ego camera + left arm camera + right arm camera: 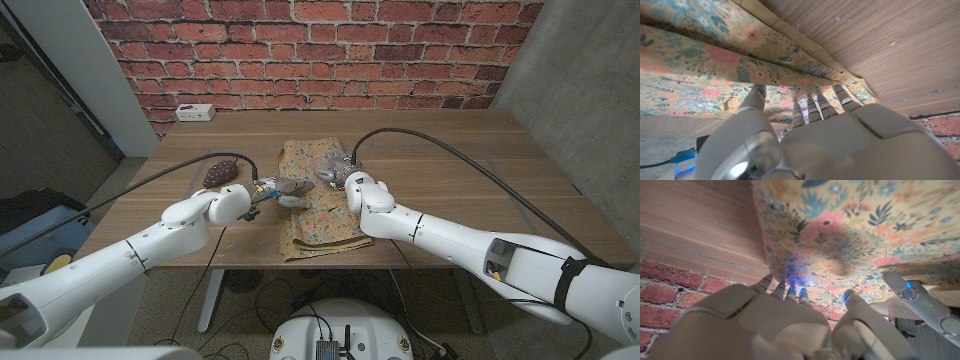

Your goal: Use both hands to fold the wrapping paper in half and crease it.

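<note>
Wooden table [470, 160] bears wrapping paper [320, 225], power strip [195, 112], grapes [222, 170].

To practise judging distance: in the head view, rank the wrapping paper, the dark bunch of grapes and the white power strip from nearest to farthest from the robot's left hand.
From the left hand:
1. Wrapping paper, under its fingers.
2. Dark bunch of grapes, just beyond the wrist.
3. White power strip, at the table's far edge.

Robotics laboratory or test room: a wooden table [470, 160] stands against a bare red brick wall [320, 50], flanked by grey concrete panels [590, 90], with a white power strip [195, 113] and black cables [450, 150] crossing the surface.
</note>
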{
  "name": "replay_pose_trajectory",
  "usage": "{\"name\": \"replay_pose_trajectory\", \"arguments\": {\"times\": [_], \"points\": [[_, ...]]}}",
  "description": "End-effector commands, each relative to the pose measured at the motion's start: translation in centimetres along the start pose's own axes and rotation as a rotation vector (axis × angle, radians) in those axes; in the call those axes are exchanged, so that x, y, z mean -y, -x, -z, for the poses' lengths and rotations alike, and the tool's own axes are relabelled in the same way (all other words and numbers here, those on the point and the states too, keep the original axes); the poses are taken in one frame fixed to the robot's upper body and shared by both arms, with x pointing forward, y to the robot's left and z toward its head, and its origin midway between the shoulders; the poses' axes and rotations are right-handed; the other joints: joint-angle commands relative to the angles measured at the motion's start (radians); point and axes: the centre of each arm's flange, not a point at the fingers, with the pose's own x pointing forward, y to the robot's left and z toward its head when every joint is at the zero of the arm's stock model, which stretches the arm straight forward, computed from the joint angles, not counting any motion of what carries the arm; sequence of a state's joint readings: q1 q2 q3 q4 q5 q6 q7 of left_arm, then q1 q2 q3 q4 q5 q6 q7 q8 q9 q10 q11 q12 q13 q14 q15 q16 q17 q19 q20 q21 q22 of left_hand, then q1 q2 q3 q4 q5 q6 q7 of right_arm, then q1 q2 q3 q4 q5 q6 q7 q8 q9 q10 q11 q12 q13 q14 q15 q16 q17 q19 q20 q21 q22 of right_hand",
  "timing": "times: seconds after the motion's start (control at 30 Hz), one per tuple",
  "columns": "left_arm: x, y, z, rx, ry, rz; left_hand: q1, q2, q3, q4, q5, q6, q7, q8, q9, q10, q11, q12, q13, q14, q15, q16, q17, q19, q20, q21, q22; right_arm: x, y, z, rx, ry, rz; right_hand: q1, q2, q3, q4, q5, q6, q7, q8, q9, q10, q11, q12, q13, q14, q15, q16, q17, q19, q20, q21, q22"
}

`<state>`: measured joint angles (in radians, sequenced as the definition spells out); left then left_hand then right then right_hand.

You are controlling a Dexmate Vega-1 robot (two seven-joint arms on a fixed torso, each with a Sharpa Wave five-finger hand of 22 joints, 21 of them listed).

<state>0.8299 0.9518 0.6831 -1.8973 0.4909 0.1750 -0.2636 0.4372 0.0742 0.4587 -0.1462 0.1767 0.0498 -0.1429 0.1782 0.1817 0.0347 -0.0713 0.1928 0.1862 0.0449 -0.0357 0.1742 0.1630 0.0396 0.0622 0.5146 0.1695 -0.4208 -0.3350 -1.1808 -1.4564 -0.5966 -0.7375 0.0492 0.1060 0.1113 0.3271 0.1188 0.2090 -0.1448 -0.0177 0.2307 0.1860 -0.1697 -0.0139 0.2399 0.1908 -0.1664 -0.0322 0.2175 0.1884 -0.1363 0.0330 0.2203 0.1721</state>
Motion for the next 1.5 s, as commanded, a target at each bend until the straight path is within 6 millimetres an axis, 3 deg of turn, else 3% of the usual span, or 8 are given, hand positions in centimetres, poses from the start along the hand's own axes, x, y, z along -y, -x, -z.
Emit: {"name": "replay_pose_trajectory", "arguments": {"times": [0.03,0.37,1.03,1.27,1.5], "points": [[0.0,0.1,0.3,-0.001,0.003,-0.001,-0.001,0.008,-0.006,0.001,-0.001,-0.006,-0.001,0.005,0.001,-0.002,-0.001,0.006,0.000,0.002,-0.026,0.006,0.003,0.014,0.005,0.002,0.006,-3.2,-1.0,1.7,-0.094,-0.005,-0.208,-0.011,0.011,0.002,0.004,-0.002,-0.010,0.010,-0.009,0.001,-0.078,0.010,-0.012,0.000,-0.138,0.001,-0.005,0.006,-0.011,0.001,-0.008,0.001],[0.1,0.1,0.2,0.002,0.002,0.001,-0.001,0.008,-0.008,0.000,-0.001,-0.008,-0.003,0.005,0.001,-0.003,-0.001,0.006,0.000,0.002,-0.027,0.006,0.003,0.015,0.005,-0.001,0.006,-2.6,-0.9,1.6,-0.080,-0.007,-0.187,-0.012,0.016,0.005,0.006,-0.001,-0.019,0.006,-0.019,0.001,-0.088,0.015,-0.020,0.000,-0.142,0.003,-0.010,0.004,-0.011,-0.002,-0.012,0.001],[0.2,0.4,-0.2,0.003,-0.001,-0.003,-0.002,0.006,-0.013,0.000,-0.001,-0.008,-0.004,0.006,0.000,-0.002,-0.003,0.007,0.000,0.002,-0.027,0.005,0.003,0.018,0.003,-0.007,0.007,4.1,-0.7,0.3,-0.011,-0.055,0.093,0.001,0.020,0.015,-0.004,0.001,-0.009,-0.004,-0.022,0.002,-0.070,0.008,-0.020,0.000,-0.127,0.001,-0.012,-0.002,0.001,-0.002,-0.013,0.001],[0.4,0.7,-0.3,0.000,0.002,-0.005,-0.002,0.006,-0.014,0.000,-0.001,-0.008,-0.004,0.007,0.000,-0.003,-0.001,0.007,0.000,0.001,-0.026,0.005,0.003,0.019,0.004,-0.009,0.007,5.2,-1.9,0.6,-0.033,-0.055,0.104,0.005,0.019,0.017,-0.007,0.001,0.001,-0.008,-0.021,0.002,-0.059,0.008,-0.018,0.001,-0.119,0.001,-0.012,-0.002,0.010,0.000,-0.012,0.001],[0.5,0.9,-0.4,-0.005,0.003,-0.006,-0.002,0.006,-0.015,0.000,-0.002,-0.008,-0.005,0.007,0.000,-0.003,-0.001,0.007,0.000,0.002,-0.026,0.005,0.003,0.019,0.004,-0.011,0.007,4.7,-3.8,1.0,-0.078,-0.039,0.060,0.006,0.018,0.019,-0.008,0.001,0.006,-0.008,-0.021,0.002,-0.053,0.007,-0.018,0.001,-0.115,0.000,-0.012,-0.003,0.013,0.000,-0.012,0.001]]}}
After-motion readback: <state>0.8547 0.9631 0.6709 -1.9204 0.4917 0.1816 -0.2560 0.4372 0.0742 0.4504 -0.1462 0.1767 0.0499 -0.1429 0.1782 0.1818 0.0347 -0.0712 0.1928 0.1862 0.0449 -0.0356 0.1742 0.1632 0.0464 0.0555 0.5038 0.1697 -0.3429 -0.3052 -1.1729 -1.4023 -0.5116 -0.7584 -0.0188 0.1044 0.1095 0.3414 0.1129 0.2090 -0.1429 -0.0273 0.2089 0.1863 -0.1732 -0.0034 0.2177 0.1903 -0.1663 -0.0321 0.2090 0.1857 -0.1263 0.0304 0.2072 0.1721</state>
